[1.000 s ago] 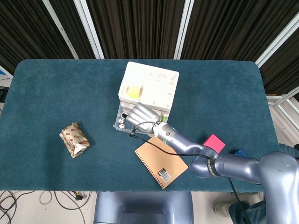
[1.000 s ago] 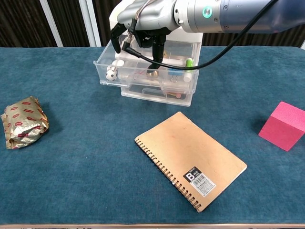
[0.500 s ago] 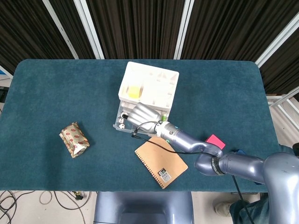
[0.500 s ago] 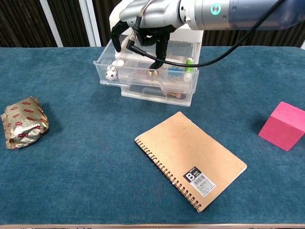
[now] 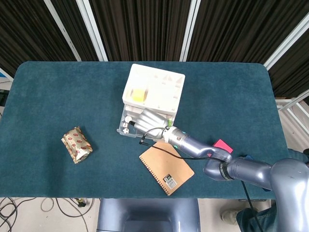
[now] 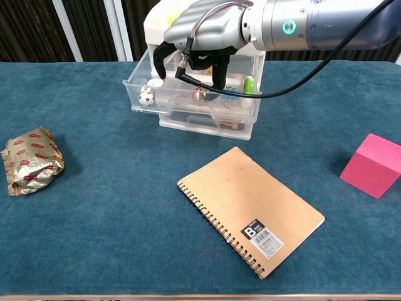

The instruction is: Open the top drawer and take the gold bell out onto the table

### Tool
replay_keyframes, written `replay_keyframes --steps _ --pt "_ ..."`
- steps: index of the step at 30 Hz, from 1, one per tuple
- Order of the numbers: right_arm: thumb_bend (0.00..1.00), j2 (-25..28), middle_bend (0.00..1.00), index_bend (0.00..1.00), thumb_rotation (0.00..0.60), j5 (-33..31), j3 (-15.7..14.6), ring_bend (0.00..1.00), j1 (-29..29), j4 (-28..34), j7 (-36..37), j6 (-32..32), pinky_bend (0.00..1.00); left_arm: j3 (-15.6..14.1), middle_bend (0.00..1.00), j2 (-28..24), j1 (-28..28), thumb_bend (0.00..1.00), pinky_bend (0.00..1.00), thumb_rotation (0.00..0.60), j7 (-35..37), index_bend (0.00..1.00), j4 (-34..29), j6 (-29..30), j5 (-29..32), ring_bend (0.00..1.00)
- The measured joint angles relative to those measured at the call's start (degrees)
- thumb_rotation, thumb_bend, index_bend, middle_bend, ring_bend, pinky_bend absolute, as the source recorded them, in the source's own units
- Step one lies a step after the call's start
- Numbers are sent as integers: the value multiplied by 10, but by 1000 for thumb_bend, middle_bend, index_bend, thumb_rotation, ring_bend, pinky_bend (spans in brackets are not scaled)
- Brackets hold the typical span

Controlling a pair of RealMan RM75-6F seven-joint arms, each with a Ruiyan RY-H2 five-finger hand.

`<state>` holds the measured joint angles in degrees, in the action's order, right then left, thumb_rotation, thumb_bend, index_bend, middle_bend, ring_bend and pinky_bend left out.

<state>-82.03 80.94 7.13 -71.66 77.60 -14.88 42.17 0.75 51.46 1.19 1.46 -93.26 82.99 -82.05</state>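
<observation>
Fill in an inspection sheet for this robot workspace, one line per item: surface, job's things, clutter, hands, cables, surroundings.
Surface: teal cloth table.
Job's things: top drawer pulled open; gold bell inside, only partly seen.
Clutter: notebook, pink block, foil packet, small ball in the drawer.
Hands: right hand over the open drawer, fingers curled down, grip unclear; left hand nothing seen.
Cables: black cable along the right arm.
Surroundings: dark slatted wall.

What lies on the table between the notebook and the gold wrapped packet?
Nothing; the chest view shows only bare blue cloth between the notebook and the packet.
</observation>
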Motion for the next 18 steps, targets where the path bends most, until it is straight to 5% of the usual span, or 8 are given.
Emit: replay_keyframes --steps 18 --pt "305 -3 970 373 600 11 4 1000 0 -8 -11 -19 1000 0 0 -1 0 202 0 600 0 103 -2 -1 2 0"
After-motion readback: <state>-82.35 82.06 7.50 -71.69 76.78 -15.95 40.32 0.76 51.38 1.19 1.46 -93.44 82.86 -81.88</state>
